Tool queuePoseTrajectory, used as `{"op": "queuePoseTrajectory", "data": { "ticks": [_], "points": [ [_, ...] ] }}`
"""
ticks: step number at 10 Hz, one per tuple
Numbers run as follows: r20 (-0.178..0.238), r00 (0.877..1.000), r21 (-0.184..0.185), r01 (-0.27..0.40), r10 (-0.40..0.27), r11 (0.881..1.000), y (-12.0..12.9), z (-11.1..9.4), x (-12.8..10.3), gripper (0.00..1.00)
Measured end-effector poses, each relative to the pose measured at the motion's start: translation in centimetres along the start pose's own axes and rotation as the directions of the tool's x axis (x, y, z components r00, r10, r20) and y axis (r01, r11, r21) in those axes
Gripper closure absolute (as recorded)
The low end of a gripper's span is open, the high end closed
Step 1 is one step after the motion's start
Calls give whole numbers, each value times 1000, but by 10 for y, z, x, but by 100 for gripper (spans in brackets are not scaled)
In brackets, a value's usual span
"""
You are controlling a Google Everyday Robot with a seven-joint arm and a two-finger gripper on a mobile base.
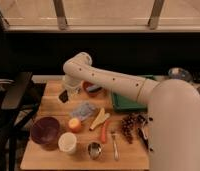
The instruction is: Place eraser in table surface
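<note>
1. Eraser (63,96) first: small dark block at the tip of the pincer (65,93), over the left part of the worktop (53,92). The pincer looks clenched on it, and I can't say if the eraser touches the wood.
2. Below that on the left sits a dark purple bowl (45,132), with a white cup (67,142) just beside it and an orange fruit (74,124) near both.
3. In the middle are a crumpled blue-grey cloth or bag, a banana piece (98,119), a metal cup (94,149) and a fork (115,146).
4. To the right are a green tray (125,103) and a bunch of grapes (130,125).
5. The robot's white arm (123,85) crosses it all, and a dark wall with a window ledge (103,27) sits behind.
</note>
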Motion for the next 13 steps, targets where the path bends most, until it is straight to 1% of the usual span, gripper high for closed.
{"op": "queuePoseTrajectory", "data": {
  "ticks": [2, 3, 5, 7, 9, 13],
  "points": [
    [14, 1000, 26, 12, -13, 1000, -2, -6, -5, 100],
    [22, 1000, 29, 13, -14, 999, -3, -7, -5, 100],
    [51, 999, 19, 9, -10, 1000, 2, 4, -4, 100],
    [87, 996, -7, 6, -5, 1000, 5, 24, -5, 100],
    [111, 994, -36, 1, 3, 999, 7, 47, -5, 100],
    [158, 987, -100, 8, 8, 995, 7, 94, -11, 100]
  ]
}}
